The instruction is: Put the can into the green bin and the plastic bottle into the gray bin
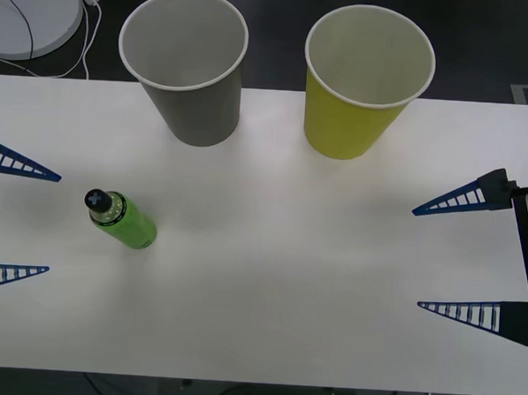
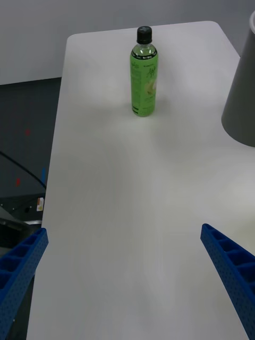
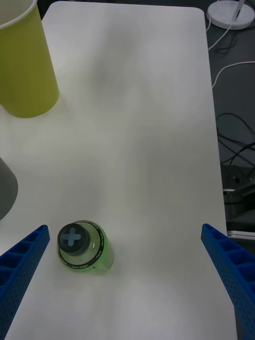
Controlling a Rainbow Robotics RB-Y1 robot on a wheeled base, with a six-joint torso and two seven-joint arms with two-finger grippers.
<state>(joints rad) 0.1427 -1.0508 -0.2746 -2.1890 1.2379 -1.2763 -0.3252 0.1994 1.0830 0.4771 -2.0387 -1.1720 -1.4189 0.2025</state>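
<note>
surface [image 1: 269, 277]: we are seeing a white top with wide bare room across its middle and near side; its far edge is running just behind the two cups.
plastic bottle [image 1: 121, 219]: we are seeing it standing upright on the left part of the surface, black cap up, well apart from both cups and closest to our left claw.
gray bin [image 1: 189, 65]: it is standing upright at the far edge, left of centre, mouth open.
green bin [image 1: 363, 83]: it is standing upright at the far edge, right of centre, beside the gray bin with a gap between them.
left claw [image 1: 15, 222]: we are holding it spread wide at the left edge, gripping nothing; the bottle is sitting just ahead of the gap.
right claw [image 1: 460, 256]: we are holding it spread wide at the right edge, gripping nothing, bare surface ahead of it.
</note>
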